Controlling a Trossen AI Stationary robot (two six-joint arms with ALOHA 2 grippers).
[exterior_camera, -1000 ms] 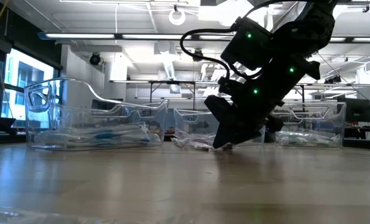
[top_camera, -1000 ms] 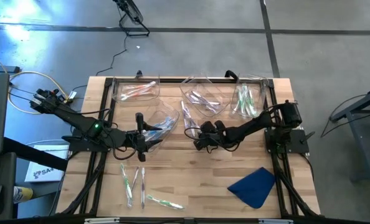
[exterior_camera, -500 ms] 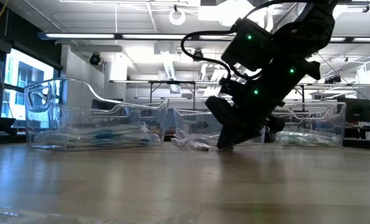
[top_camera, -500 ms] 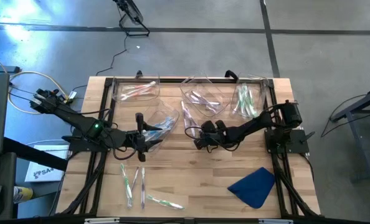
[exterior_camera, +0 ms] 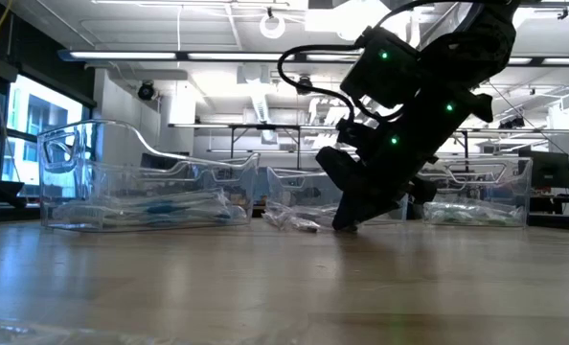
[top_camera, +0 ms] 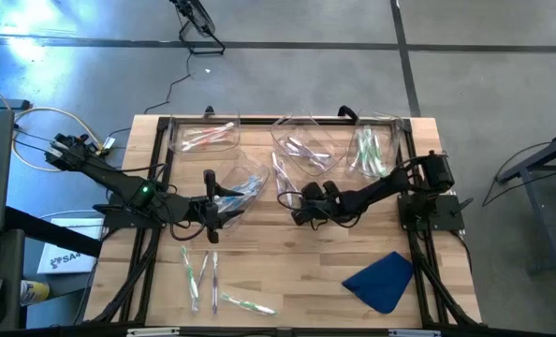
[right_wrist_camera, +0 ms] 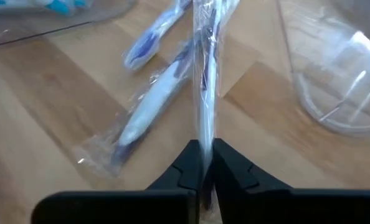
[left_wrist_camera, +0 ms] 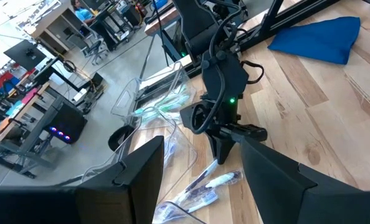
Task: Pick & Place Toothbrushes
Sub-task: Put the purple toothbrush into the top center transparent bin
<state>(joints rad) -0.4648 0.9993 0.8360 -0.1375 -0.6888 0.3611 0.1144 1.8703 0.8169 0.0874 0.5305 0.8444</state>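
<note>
Wooden counter (top_camera: 297, 271) from above: your right hand (top_camera: 295, 213) sits low at mid-counter by loose toothbrushes (top_camera: 283, 185); your left hand (top_camera: 210, 234) waits released. Right wrist view: fingers (right_wrist_camera: 188, 163) are clenched on a wrapped toothbrush (right_wrist_camera: 205, 74); another (right_wrist_camera: 151, 106) lies beside.

You have a blue cloth (top_camera: 381, 281) lying near the wooden table's (top_camera: 287, 271) right front corner, and clear plastic bins (top_camera: 306, 145) ranged along its far edge.

Lab: workbenches (exterior_camera: 265, 134), monitors (left_wrist_camera: 10, 59), ceiling striplights (exterior_camera: 170, 56).
</note>
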